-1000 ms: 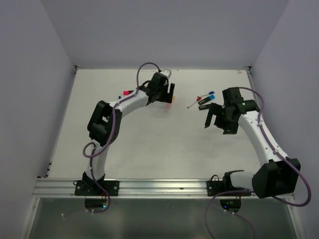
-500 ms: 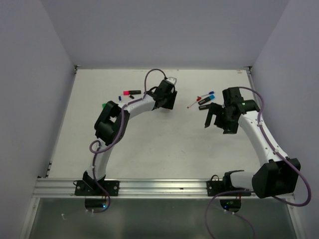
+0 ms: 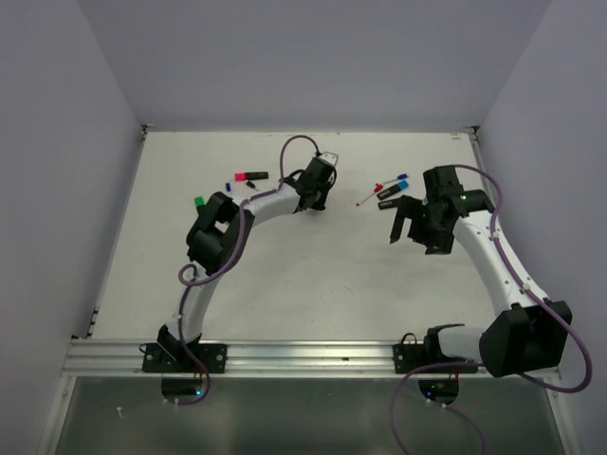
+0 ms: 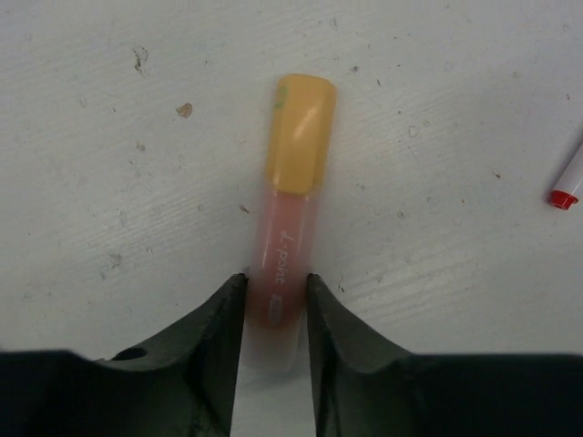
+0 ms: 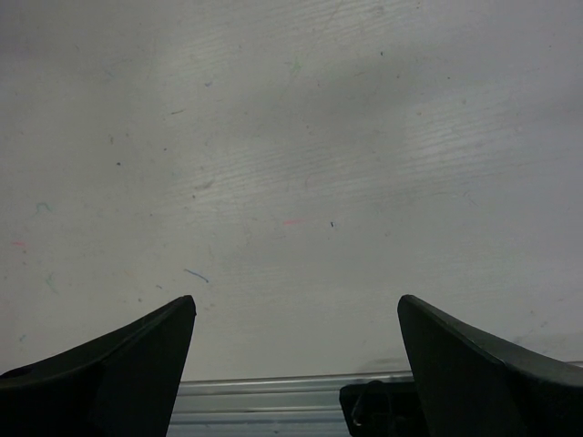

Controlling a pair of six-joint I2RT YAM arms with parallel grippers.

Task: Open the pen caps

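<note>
Because the cap must stay free for pulling, the left end effector [image 4: 275,287] pinches the peach barrel [image 4: 281,241] low, both fingers touching its sides. That leaves the orange cap [image 4: 301,132] exposed at upper centre of the left wrist view, with the pen flat on the bench [image 4: 109,182]. The right end effector [image 5: 296,302] hovers wide open, holding nothing, probably ready to take that cap.

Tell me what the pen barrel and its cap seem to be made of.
Pen barrel: probably translucent plastic, peach and slightly glossy; its lower end looks see-through. Cap: probably opaque plastic, orange-yellow, smooth with a soft sheen.
</note>
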